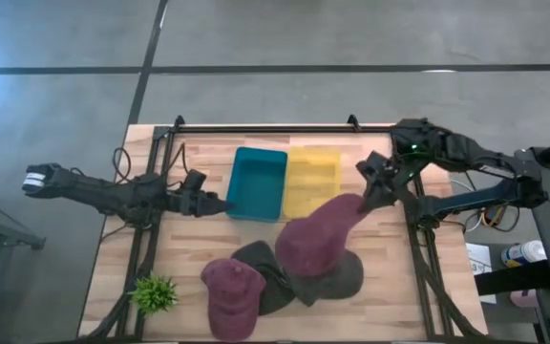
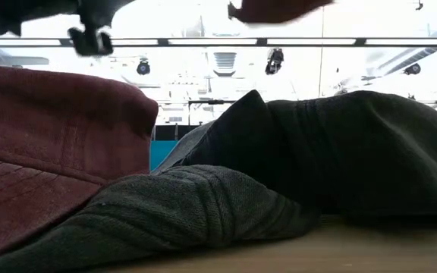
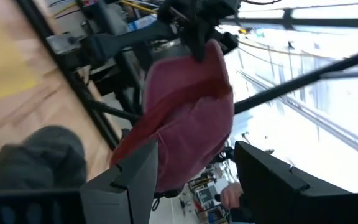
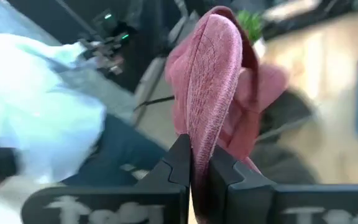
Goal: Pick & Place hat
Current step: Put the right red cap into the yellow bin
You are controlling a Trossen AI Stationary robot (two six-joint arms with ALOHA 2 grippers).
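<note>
**Right arm has a maroon hat lifted over the pile**

Your right gripper (image 1: 378, 187) is clenched on a maroon hat (image 1: 315, 241), pinching a fold of its fabric between the 2 fingers (image 4: 174, 163); the right wrist view shows the cloth squeezed tight in the narrow gap. The hat hangs down from the grip, raised off the table, with its lower part over the dark hats heaped on the near half of the wooden table (image 1: 388, 291). In the high view it sits just in front of the yellow bin (image 1: 311, 178), not inside it.

Below it you have 2 dark grey hats: 1 dark hat (image 1: 344, 275) directly beneath the lifted one, and a second dark hat (image 1: 267, 269) to its left, overlapping it. A second maroon hat (image 1: 232, 296) lies flat on the table, touching that left dark hat. In the low view these fill the foreground, and the held hat shows only as a red edge at the top.

The teal bin (image 1: 258, 182) stands touching the yellow bin's left side, towards the far edge of the table.

Your left gripper (image 1: 215, 203) is moving just left of the teal bin, its fingers released and spread apart, holding nothing. A small green plant (image 1: 155, 292) stands at the table's near left corner.
</note>
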